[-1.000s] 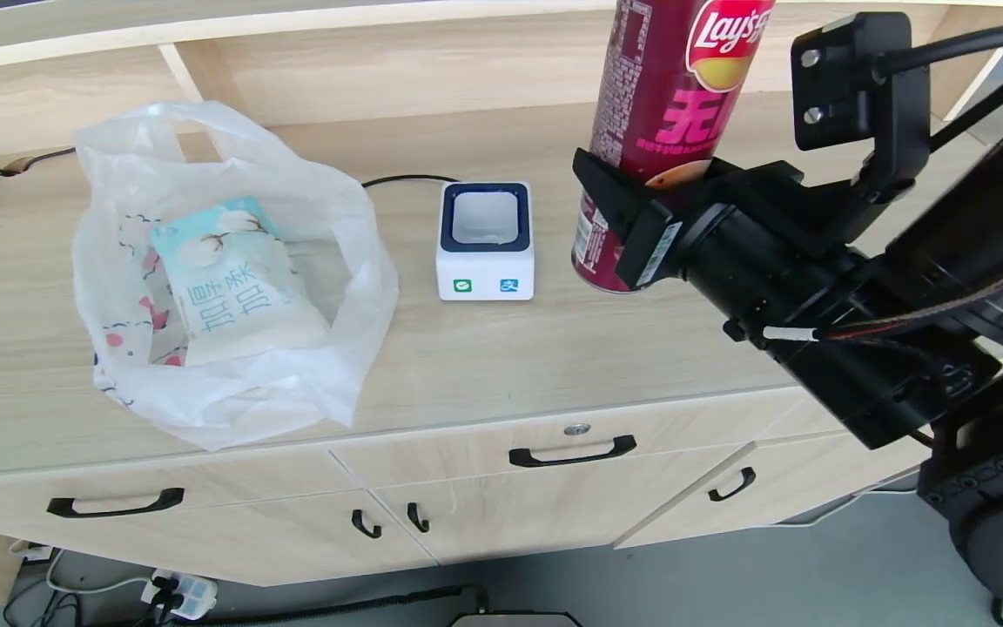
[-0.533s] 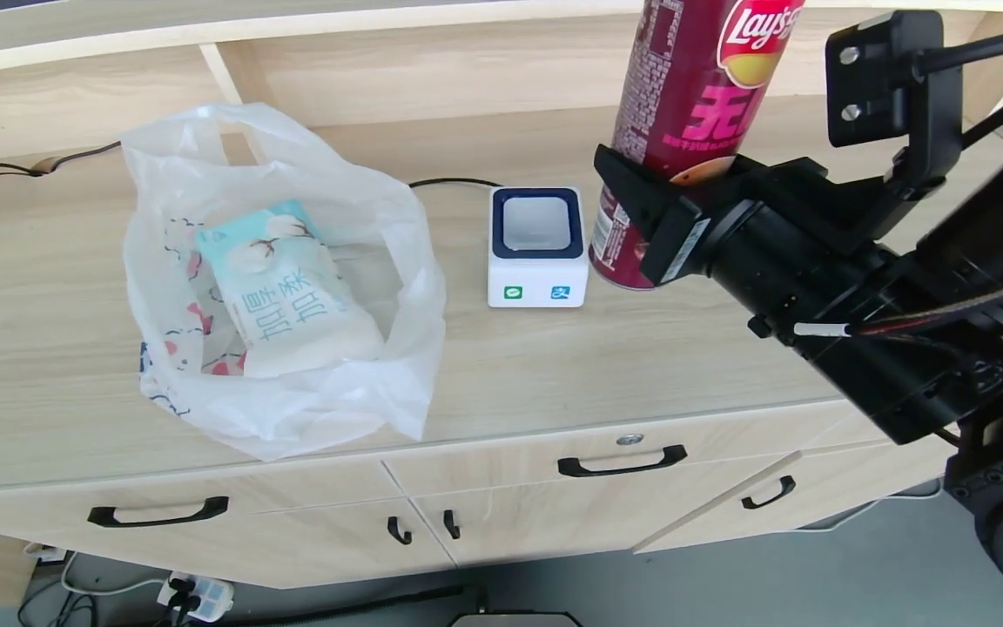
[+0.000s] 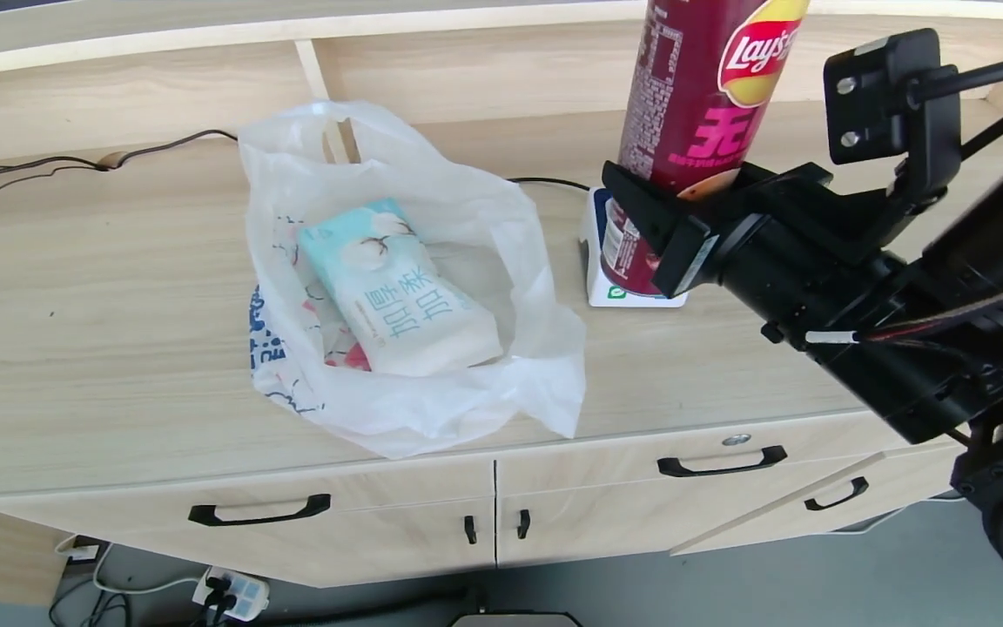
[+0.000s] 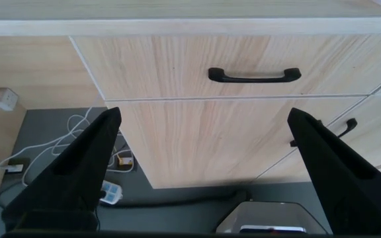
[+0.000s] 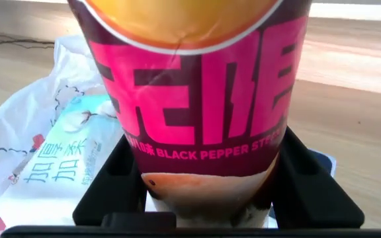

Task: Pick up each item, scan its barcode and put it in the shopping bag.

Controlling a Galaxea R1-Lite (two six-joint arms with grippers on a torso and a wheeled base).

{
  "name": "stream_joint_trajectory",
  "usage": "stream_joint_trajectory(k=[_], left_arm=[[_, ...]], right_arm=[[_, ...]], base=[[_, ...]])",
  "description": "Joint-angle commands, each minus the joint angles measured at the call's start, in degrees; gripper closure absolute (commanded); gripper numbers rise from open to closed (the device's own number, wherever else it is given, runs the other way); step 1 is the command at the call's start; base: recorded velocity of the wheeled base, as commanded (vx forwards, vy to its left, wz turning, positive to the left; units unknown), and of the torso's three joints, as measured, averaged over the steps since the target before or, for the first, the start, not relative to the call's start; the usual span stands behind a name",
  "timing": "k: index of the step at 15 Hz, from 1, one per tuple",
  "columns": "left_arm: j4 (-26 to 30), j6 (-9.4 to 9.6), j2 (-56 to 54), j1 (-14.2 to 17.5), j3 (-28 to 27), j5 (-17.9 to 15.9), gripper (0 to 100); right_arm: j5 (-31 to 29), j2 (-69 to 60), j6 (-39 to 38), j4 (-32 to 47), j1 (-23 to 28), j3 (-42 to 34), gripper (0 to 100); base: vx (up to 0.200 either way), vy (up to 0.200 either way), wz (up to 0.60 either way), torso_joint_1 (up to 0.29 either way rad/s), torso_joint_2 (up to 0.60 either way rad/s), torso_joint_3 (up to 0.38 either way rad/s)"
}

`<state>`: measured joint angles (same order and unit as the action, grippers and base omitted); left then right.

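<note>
— Claws first. State of the right claw (image 3: 697,205)?
— My right claw is clamped on the potato chip can (image 3: 697,96), one finger on either side of its lower part. The can stands upright, held above the counter (image 3: 101,287), with its base over the white barcode scanner (image 3: 641,298), which it partly hides. I cannot tell whether base and scanner touch.
— And the left claw (image 4: 204,178)?
— Spread wide, nothing between its fingers. It hangs low, facing a drawer front with a black handle (image 4: 253,75).
— Condition of the shopping bag (image 3: 484,200)?
— It lies open on the counter, just beside the scanner, on my left of it. One tissue pack (image 3: 397,292) lies flat inside, printed face up.
</note>
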<state>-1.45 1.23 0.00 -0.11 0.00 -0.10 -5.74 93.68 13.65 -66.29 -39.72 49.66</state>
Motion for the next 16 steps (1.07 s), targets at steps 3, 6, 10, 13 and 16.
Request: stream_joint_trajectory(k=[3, 6, 10, 13, 16], left_arm=[[-0.04, 0.0, 0.09, 0.02, 0.0, 0.01, 0], [-0.04, 0.09, 0.0, 0.02, 0.0, 0.01, 0], [-0.22, 0.0, 0.09, 0.02, 0.0, 0.01, 0], [-0.13, 1.93, 0.09, 0.02, 0.0, 0.01, 0], [-0.13, 3.25, 0.09, 0.02, 0.0, 0.01, 0]], right_arm=[[19.36, -2.81, 17.37, 1.6, 17.13, -1.59, 100], [25.61, -1.75, 25.11, 1.6, 17.22, -0.62, 100], [34.92, 2.12, 34.77, 1.52, 15.63, 5.79, 100], [41.07, 5.54, 36.44, -1.03, 17.22, 10.1, 100], [46.61, 8.18, 41.28, -1.82, 17.3, 10.19, 100]], base=[[0.0, 0.0, 0.0, 0.0, 0.0, 0.0], [0.0, 0.0, 0.0, 0.0, 0.0, 0.0], [0.0, 0.0, 0.0, 0.0, 0.0, 0.0], [0.0, 0.0, 0.0, 0.0, 0.0, 0.0], [0.0, 0.0, 0.0, 0.0, 0.0, 0.0]])
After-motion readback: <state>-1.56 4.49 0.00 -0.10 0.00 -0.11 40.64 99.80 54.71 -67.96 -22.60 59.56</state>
